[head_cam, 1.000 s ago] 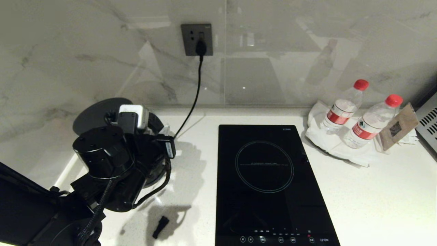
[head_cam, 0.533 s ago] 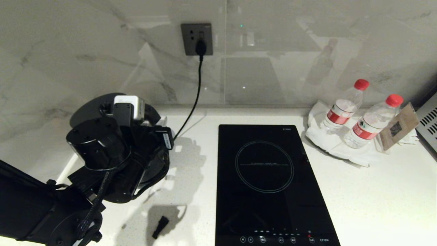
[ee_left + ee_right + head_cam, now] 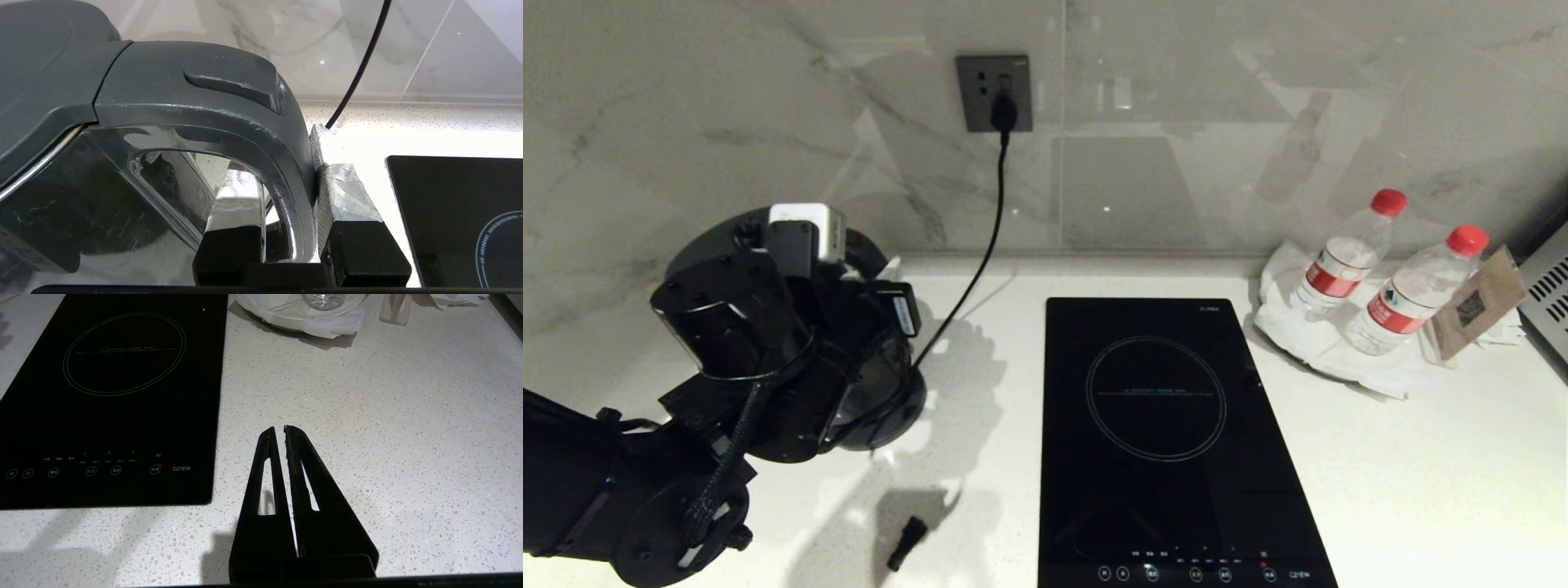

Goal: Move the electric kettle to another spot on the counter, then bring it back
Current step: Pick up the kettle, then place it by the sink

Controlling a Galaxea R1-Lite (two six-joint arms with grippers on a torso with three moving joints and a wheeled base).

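The left gripper [image 3: 286, 212] stays clamped on the loop handle of the kettle [image 3: 874, 384], one finger [image 3: 235, 204] inside the loop, the other outside. Over the last second arm and kettle have drifted away from the hob [image 3: 1168, 441], toward the wall corner (the kettle looks lifted, though the arm hides its foot). That suggests the carry across the counter [image 3: 1421, 457] is underway. The right gripper [image 3: 284, 435], fingers together, hangs idle beside the hob.

The electric kettle [image 3: 874, 392] is held left of the hob [image 3: 1168, 441] above the counter [image 3: 1421, 490].
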